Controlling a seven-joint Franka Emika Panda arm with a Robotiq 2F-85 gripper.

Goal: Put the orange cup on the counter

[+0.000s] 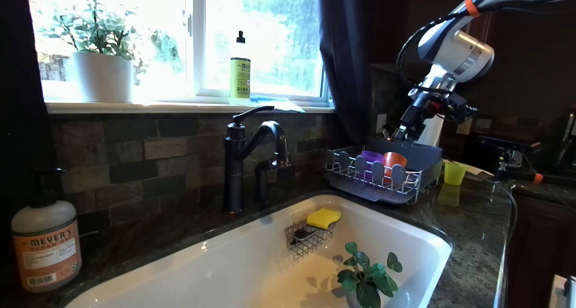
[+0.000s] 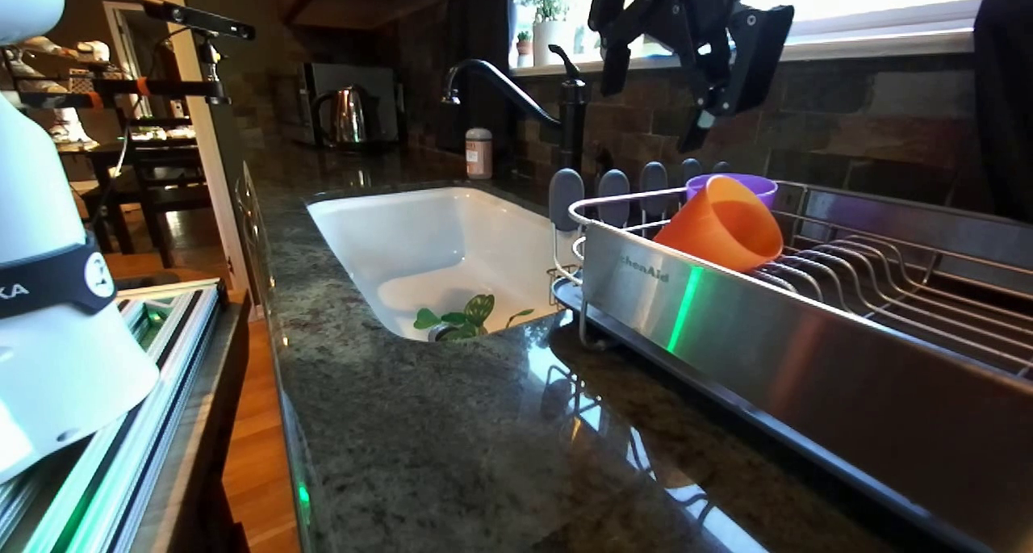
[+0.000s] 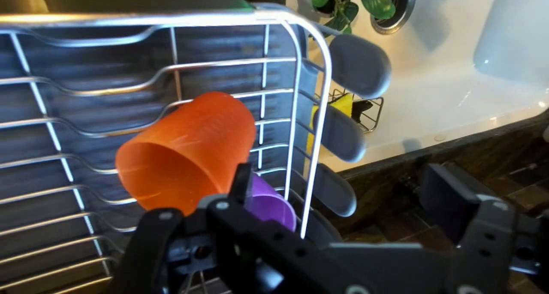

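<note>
The orange cup [image 1: 394, 159] lies tilted in the dish rack, its mouth slanting up. It also shows in the other views [image 2: 710, 230] [image 3: 214, 126]. The rack [image 2: 767, 335] stands on the dark speckled counter [image 2: 452, 432], which also shows beside the sink in an exterior view [image 1: 477, 227]. My gripper [image 2: 655, 105] is open and empty above the rack, apart from the cup. In the wrist view, the gripper's fingers [image 3: 343, 191] are wide apart; the left one overlaps the edge of the orange cup and part of the purple cup [image 3: 270, 206].
The purple cup stands close beside the orange one. A yellow-green cup [image 1: 454, 173] stands on the counter beside the rack. The white sink [image 1: 252, 249] holds a potted plant [image 1: 366, 278] and a wire caddy with a yellow sponge [image 1: 324, 218]. A dark faucet [image 1: 234, 173] rises behind the sink.
</note>
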